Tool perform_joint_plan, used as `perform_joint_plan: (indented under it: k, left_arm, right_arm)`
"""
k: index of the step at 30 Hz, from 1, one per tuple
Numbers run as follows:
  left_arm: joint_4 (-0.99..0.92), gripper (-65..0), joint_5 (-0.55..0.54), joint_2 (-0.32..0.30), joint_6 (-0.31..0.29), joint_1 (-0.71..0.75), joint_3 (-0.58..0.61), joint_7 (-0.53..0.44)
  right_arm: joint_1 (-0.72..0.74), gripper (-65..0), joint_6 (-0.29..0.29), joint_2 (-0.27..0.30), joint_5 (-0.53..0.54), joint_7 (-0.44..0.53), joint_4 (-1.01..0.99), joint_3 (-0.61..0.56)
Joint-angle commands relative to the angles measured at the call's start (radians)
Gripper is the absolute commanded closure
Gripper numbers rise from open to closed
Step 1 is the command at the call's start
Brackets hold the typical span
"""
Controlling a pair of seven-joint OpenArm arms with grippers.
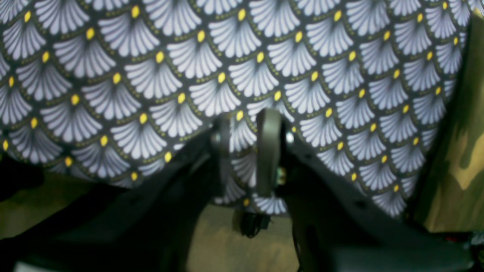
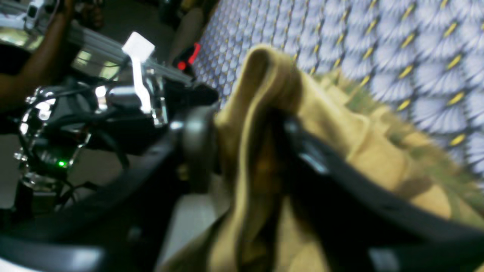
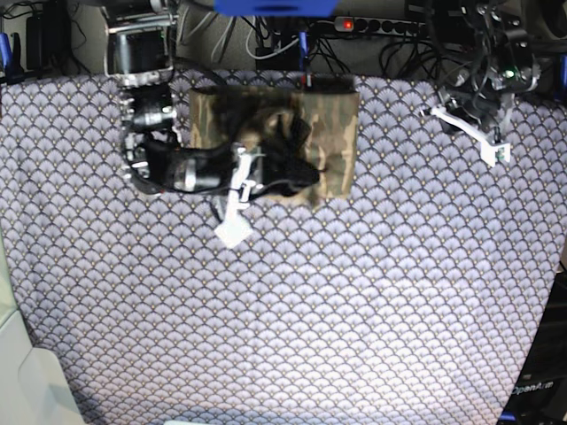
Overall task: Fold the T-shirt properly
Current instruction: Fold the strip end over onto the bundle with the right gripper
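The camouflage T-shirt lies as a folded rectangle at the far middle of the table. My right gripper reaches over its front part. In the right wrist view a bunched tan fold of the T-shirt stands up between the spread fingers of my right gripper, which is open. My left gripper hovers over the tablecloth with its jaws a little apart and only the pattern showing between them. A strip of the T-shirt shows at the right edge of the left wrist view.
The purple fan-patterned tablecloth covers the whole table. My left arm sits at the far right corner. Cables and a power strip run behind the table's far edge. A person's arm shows beside the table.
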Motion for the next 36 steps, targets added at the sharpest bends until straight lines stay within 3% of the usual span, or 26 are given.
perform_joint_plan:
  k: [1, 4, 7, 12, 20, 28, 36]
  left_arm:
    - [0.019, -12.1, -0.005, -0.008, -0.003, 0.0, -0.004, -0.015]
    - [0.019, -12.1, -0.005, -0.008, -0.003, 0.0, -0.004, -0.015]
    - [0.019, -12.1, -0.005, -0.008, -0.003, 0.0, -0.004, -0.015]
    - [0.019, -12.1, -0.005, -0.008, -0.003, 0.006, -0.004, -0.017]
    - [0.018, -12.1, -0.005, -0.006, -0.003, 0.003, -0.004, -0.017]
    - [0.019, -12.1, -0.005, -0.001, -0.003, -0.002, 0.0, -0.017]
    - [0.019, -12.1, -0.005, -0.001, -0.003, 0.004, 0.0, -0.017]
  right_arm:
    - [0.025, -34.1, 0.004, -0.001, 0.033, 0.018, -0.002, -0.002]
    - [0.044, -40.0, 0.004, -0.001, 0.033, 0.024, -0.007, -0.055]
    - [0.074, -39.2, 0.004, -0.003, 0.037, 0.024, 0.005, -0.101]
    - [0.071, -39.0, 0.004, 0.006, 0.038, 0.018, 0.194, -0.118]
    - [-0.011, -34.4, 0.004, 0.112, 0.03, 0.024, 0.3, -0.126]
    - [-0.016, -34.4, 0.004, 0.138, -0.178, 0.018, 0.306, -0.126]
    - [0.093, -34.4, 0.004, 0.143, -0.367, 0.019, 0.303, -0.195]
